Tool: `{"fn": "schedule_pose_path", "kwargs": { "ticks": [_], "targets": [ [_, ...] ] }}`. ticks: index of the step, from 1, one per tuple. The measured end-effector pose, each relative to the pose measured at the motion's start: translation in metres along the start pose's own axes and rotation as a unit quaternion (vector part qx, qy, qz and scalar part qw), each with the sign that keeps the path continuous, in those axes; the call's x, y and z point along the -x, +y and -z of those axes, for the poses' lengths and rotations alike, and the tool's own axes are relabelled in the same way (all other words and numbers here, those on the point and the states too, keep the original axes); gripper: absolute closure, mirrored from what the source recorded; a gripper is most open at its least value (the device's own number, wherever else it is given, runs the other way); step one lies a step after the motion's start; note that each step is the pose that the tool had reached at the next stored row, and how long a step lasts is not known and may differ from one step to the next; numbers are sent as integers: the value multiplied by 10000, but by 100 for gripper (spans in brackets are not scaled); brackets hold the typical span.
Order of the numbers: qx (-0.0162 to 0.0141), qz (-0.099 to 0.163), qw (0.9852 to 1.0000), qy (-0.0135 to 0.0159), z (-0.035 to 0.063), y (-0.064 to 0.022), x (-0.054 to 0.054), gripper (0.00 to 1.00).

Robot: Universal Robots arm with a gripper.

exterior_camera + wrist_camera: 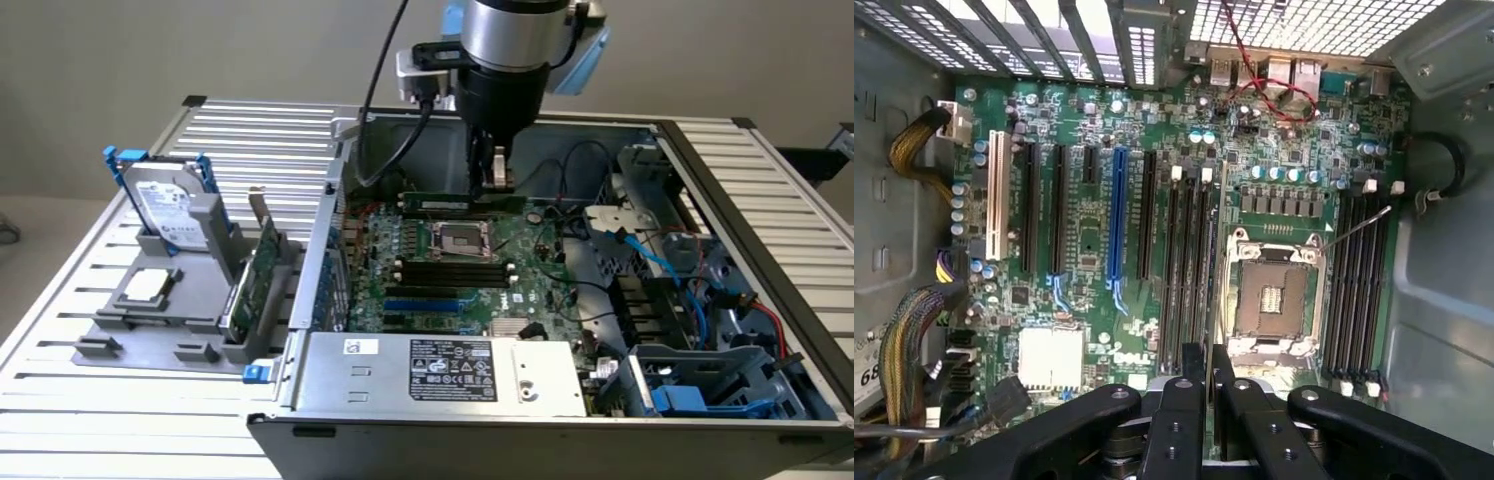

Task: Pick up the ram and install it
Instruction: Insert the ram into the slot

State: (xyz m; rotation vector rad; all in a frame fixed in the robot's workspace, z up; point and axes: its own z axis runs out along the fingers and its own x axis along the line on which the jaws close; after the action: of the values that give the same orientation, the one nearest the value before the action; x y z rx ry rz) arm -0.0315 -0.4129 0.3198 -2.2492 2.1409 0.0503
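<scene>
Aluminium slats form the table (240, 130), and on it you have the open computer case (534, 445) lying on its side with the green motherboard (534, 260) facing up. Your arm (514, 40) comes straight down into the case, wrist vertical, over the far part of the board as the exterior view shows it. Below it sit 2 banks of black memory slots (454, 270), 1 on each side of the CPU socket (463, 238). The ram (447, 205) is in your grip. The fingers (499, 175) are closed on its upper edge, and they seem to pinch it nearer its end at the exterior view's right than its middle. It hangs level above the board and looks not yet seated. Its long axis runs across the exterior view from left to right, parallel to the slots. In the wrist view you see the stick edge-on, a thin line leaving the fingers and running along the slot bank's edge nearest the socket. The slots therefore lie directly beneath the fingers, and that edge-to-slot alignment is what matters.
</scene>
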Motion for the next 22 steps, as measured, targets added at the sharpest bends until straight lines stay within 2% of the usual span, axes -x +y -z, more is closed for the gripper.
{"fn": "schedule_pose_path", "kwargs": {
  "ticks": [1, 4, 6, 22],
  "targets": [
    [1, -15, 10000, 30, -2, 0, -2, 86],
    [6, -24, 9999, 145, -12, 0, -5, 86],
    [7, -23, 9998, 192, -33, -3, -7, 86],
    [14, -23, 9995, 305, -306, -32, -21, 86]
  ]
}}
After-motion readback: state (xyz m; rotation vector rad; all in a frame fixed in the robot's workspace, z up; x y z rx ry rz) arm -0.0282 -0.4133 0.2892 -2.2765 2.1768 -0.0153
